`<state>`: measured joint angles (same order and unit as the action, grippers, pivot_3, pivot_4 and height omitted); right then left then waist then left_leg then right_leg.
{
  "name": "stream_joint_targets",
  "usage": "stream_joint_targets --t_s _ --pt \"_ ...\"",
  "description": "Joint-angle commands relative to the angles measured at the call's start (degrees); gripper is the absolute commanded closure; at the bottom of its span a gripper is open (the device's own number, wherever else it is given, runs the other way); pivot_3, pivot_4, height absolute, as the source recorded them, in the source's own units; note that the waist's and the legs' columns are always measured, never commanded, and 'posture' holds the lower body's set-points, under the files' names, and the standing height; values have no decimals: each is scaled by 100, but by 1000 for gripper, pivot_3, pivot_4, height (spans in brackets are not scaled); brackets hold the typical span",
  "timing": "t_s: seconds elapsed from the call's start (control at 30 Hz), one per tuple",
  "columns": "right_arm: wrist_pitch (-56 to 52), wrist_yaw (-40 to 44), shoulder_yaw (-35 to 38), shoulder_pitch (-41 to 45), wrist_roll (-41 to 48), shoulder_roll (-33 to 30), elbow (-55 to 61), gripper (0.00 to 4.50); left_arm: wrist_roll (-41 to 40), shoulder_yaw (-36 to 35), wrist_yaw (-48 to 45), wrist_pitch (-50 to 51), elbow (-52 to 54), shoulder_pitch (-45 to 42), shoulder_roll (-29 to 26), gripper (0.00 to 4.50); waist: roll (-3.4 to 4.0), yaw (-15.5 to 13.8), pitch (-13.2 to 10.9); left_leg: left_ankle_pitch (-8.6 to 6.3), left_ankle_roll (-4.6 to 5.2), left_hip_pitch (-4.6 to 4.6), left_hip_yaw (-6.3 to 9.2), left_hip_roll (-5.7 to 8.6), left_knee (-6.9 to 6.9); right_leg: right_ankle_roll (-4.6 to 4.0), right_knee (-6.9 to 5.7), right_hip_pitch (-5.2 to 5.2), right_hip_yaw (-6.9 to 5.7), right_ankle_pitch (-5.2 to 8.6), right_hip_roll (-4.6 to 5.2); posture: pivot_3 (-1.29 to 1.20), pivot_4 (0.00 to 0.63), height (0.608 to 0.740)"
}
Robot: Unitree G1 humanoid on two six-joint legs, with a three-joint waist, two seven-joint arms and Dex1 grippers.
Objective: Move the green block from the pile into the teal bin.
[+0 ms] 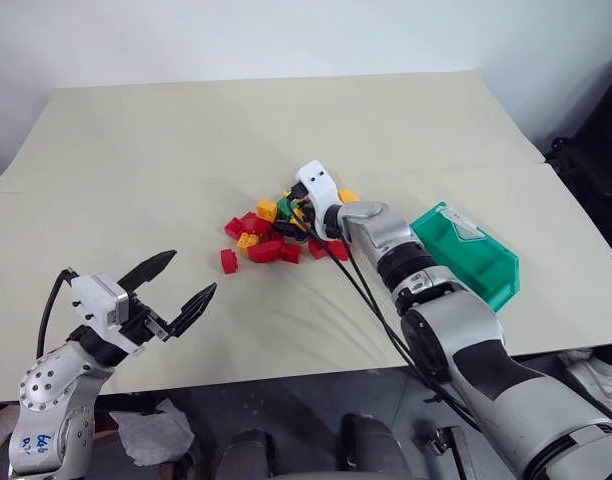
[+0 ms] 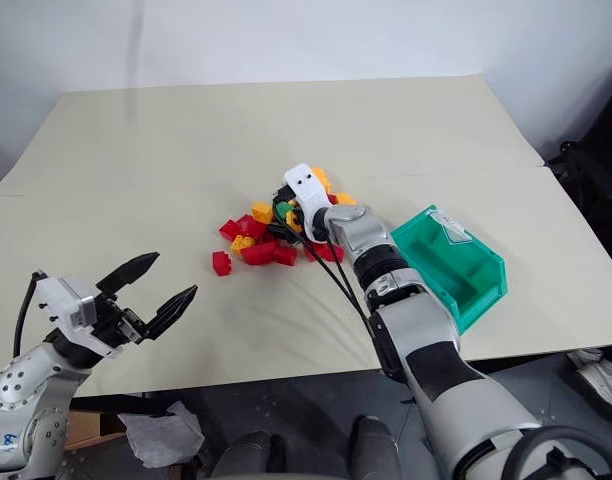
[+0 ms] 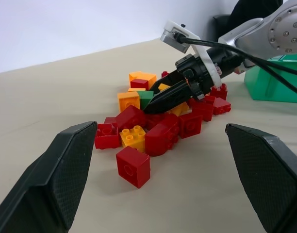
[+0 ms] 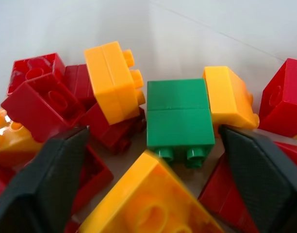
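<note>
So on the left, the left gripper (image 1: 170,292) is hovering over the table (image 1: 136,150) near its near left edge, fingers spread wide and holding nothing, pointing toward the pile (image 1: 281,228) but sitting well apart from it.

Moving to the middle, the pile is lying on the table, red and yellow bricks all jumbled together, with one red brick (image 1: 228,261) sitting a bit apart on the left side. The green block (image 4: 180,116) is sitting in the far part of the pile, tipped on its side, wedged between two yellow bricks.

The right gripper (image 3: 156,102) is reaching down into the pile with its fingers standing wide open, one on each side of the green block, just closing on it, but it's not gripping anything yet.

Over on the right, the bin (image 1: 466,252) is resting on the table near the edge, apart from the pile, with the right arm stretching past beside it.
</note>
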<state>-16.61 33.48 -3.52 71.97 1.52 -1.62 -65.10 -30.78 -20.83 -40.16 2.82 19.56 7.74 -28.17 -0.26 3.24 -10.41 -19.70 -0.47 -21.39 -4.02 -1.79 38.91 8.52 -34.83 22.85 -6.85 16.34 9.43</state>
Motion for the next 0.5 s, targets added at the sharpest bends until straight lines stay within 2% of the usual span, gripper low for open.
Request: stream_joint_targets --t_s 0.03,0.2,0.5 --pt "213 -56 89 188 -13 26 -71 1325 29 -38 -2 -122 149 -2 -29 0 0 1 0 0 0 0 0 0 0 0 1 0 0 0 0 0 150 740" --pt "288 2 76 205 -50 -10 -58 2981 40 -24 10 -131 151 -17 -9 0 1 3 -1 0 0 0 0 0 0 0 1 0 0 0 0 0 150 740" --pt "160 411 31 109 -67 -315 301 2981 60 17 26 -133 127 -55 31 0 3 -6 -2 0 0 -4 2 -1 0 0 5 0 -1 0 -1 0 150 740"
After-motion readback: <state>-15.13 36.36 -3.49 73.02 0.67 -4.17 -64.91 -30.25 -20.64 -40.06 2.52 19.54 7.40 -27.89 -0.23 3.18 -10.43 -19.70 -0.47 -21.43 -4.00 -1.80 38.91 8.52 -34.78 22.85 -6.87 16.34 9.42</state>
